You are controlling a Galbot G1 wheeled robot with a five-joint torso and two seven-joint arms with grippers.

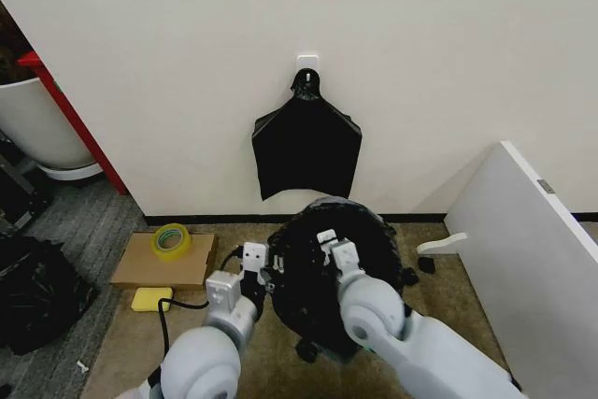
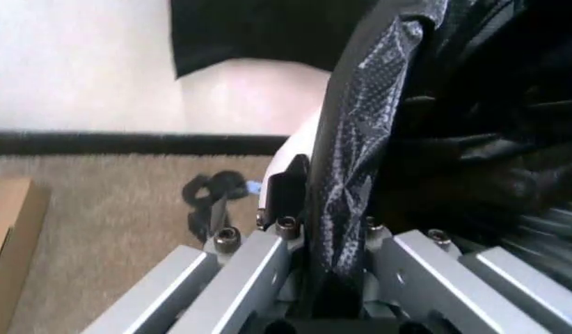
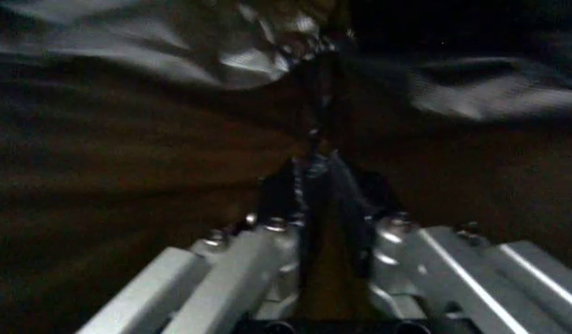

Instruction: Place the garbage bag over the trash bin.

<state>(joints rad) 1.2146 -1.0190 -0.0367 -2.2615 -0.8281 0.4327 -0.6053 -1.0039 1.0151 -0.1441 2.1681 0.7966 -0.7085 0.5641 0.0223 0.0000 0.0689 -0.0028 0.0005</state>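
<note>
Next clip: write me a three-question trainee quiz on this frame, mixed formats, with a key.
1. True or false: the left gripper is pinching a fold of the thin, crinkly, glossy black plastic garbage bag.
2. Multiple choice: where is the flat smooth black bag with the pinched top? A) on the floor; B) hanging on the wall hook above the bin; C) in the right gripper.
3. Fill in: the yellow tape roll lies on a flat brown ______.

Key: 1 true; 2 B; 3 cardboard. The right gripper is opening beside bag film, and the bag covers the round trash bin, so little of the bin itself shows.
</note>
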